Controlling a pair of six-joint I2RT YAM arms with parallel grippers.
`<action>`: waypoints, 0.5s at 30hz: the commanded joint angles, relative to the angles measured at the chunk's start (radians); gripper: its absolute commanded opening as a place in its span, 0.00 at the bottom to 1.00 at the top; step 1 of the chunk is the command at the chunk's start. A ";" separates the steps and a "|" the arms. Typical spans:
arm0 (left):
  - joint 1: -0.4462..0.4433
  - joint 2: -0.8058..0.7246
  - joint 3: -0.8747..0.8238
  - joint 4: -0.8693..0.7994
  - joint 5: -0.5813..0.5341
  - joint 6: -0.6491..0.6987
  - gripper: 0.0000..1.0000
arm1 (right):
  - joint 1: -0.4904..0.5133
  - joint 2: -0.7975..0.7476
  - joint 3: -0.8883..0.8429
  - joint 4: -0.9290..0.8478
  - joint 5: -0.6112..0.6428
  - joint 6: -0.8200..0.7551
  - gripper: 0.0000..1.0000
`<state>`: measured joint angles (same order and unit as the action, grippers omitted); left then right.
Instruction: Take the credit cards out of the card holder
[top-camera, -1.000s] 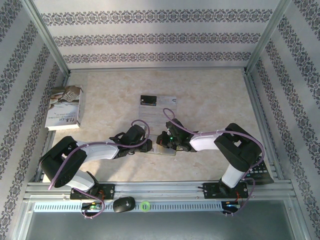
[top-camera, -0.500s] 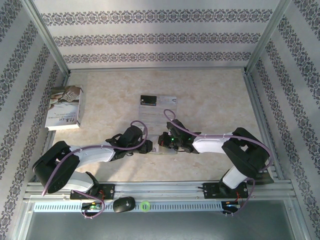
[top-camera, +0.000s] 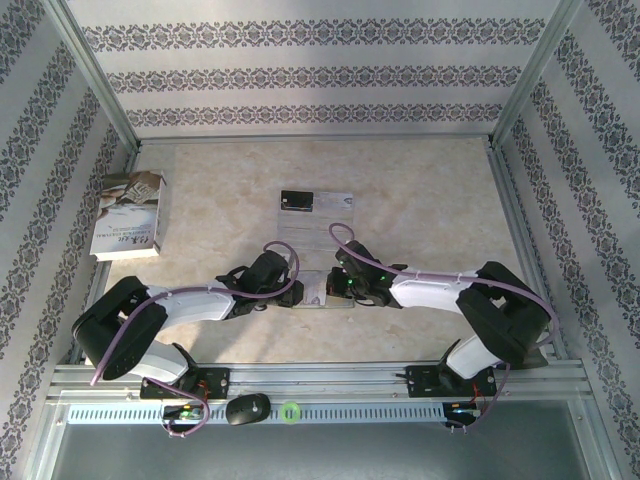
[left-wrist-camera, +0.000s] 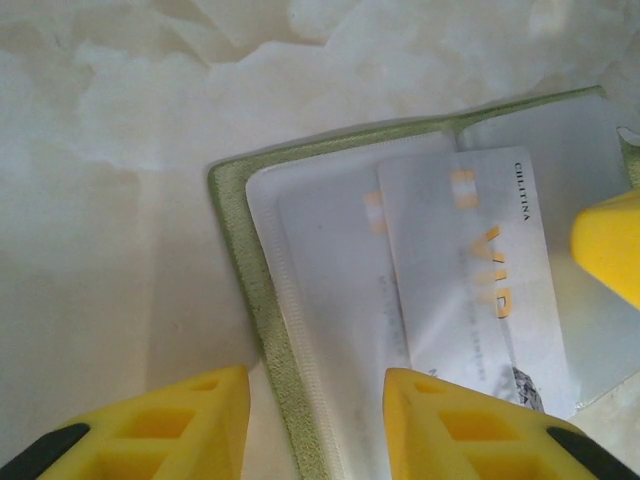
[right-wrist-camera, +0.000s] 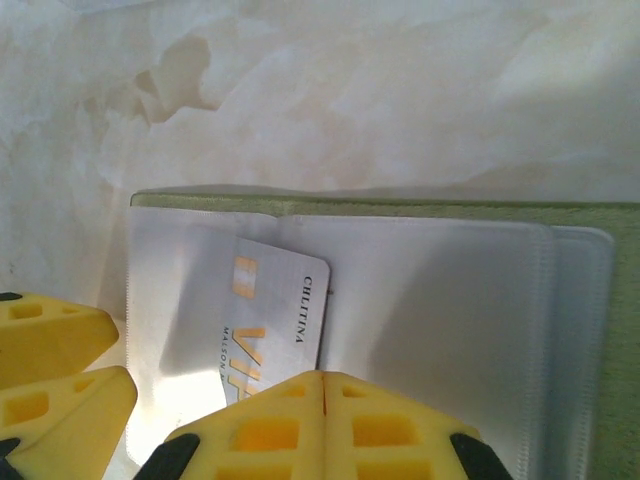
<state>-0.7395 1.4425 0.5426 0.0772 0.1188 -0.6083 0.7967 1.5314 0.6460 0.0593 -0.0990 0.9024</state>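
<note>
**Tool-to-card alignment.** The right tool (right-wrist-camera: 325, 388), clenched, has its tips at the right long edge of the silvery-white card (right-wrist-camera: 280, 300), about midway along. The left tool (left-wrist-camera: 310, 385), part-spread and grasping nothing, straddles the left edge of the card holder (left-wrist-camera: 232, 225). One finger is over the bare counter (left-wrist-camera: 100, 220), the other above the pockets. The holder lies opened flat at near centre, between the tools. The card rests on its left half, long axis roughly near-to-far, parallel to that edge. How much remains tucked in cannot be told. The right tool has just moved rightward, across this axis, and seems about to open. A black card (top-camera: 294, 201) lies farther back, well apart.
</note>
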 joint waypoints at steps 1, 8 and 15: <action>-0.006 -0.038 0.017 -0.042 -0.025 0.033 0.42 | 0.010 -0.022 0.019 -0.030 0.024 -0.059 0.00; -0.011 -0.126 0.061 -0.101 -0.025 0.078 0.31 | -0.012 -0.073 0.036 -0.015 -0.043 -0.120 0.18; -0.031 0.028 0.126 0.000 0.055 0.064 0.18 | -0.043 -0.044 0.028 0.016 -0.147 -0.101 0.20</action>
<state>-0.7582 1.4158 0.6502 0.0418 0.1352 -0.5499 0.7624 1.4723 0.6617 0.0559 -0.1844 0.8066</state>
